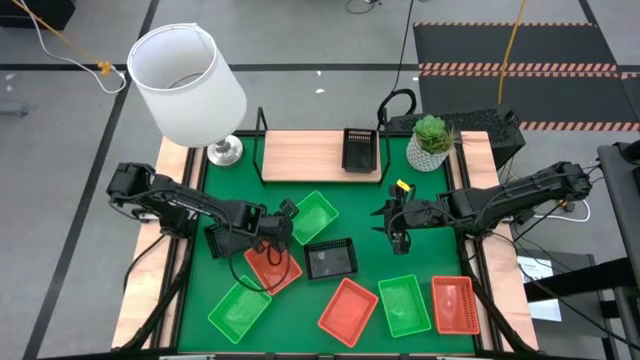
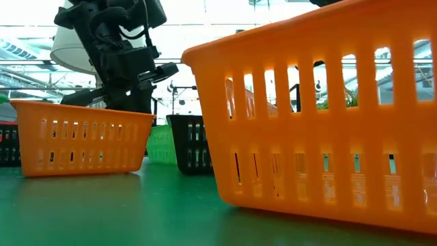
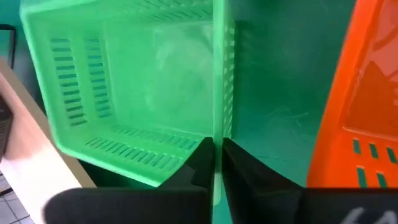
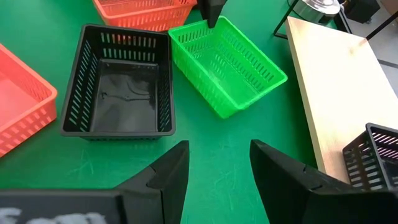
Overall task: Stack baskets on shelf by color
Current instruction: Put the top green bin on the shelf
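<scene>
My left gripper (image 1: 287,213) is shut on a green basket (image 1: 315,216) on the green mat, just in front of the shelf (image 1: 310,155). The shelf is a light-wood board on a black wire frame and bears one black basket (image 1: 360,150). Another black basket (image 1: 331,260) rests on the mat beside an orange one (image 1: 272,268). Along the near edge lie more green baskets (image 1: 238,308) (image 1: 404,303) and orange baskets (image 1: 347,308) (image 1: 455,305). My right gripper (image 1: 394,234) hangs open over bare mat at the right, holding nothing. My left gripper pinches a side wall of the green basket at its rim (image 3: 216,144), near a corner, one finger (image 3: 200,160) inside the basket and the other outside. The fingers slant down from the table's left. The basket (image 4: 227,65) looks to rest flat on the mat.
A white lamp (image 1: 188,80) stands at the far left and a potted plant (image 1: 431,142) at the far right, both beside the shelf. In the low view an orange basket (image 2: 321,116) fills the near right. Baskets lie between the shelf and the near row.
</scene>
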Motion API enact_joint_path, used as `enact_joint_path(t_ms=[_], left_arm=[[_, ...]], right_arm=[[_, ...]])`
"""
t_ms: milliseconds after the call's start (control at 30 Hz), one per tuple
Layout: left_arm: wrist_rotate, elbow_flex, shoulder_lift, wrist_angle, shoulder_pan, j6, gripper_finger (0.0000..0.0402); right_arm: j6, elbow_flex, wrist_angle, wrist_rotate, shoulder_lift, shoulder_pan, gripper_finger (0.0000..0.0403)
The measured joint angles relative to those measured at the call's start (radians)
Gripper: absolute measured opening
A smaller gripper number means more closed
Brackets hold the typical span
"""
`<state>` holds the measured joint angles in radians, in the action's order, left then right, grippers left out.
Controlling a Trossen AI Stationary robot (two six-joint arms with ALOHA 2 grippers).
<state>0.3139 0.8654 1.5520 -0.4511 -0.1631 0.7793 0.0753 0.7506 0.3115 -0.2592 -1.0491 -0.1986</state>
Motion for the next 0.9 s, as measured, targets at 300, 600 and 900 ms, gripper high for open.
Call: enact_joint_path(t_ms=[300, 600, 900], left_arm=[[0.072, 0.077, 0.000, -0.019, -0.032, -0.020, 0.0014], [0.175, 0.284, -0.010, -0.211, -0.042, -0.161, 0.0012], [0.343, 0.510, -0.010, -0.312, -0.002, -0.389, 0.0008]], right_arm=[[0.001, 0.000, 0.000, 0.000, 0.000, 0.000, 0.0165], [0.016, 0.000, 0.000, -0.001, 0.000, 0.000, 0.0165], [0.027, 0.000, 0.000, -0.001, 0.000, 0.000, 0.0165]])
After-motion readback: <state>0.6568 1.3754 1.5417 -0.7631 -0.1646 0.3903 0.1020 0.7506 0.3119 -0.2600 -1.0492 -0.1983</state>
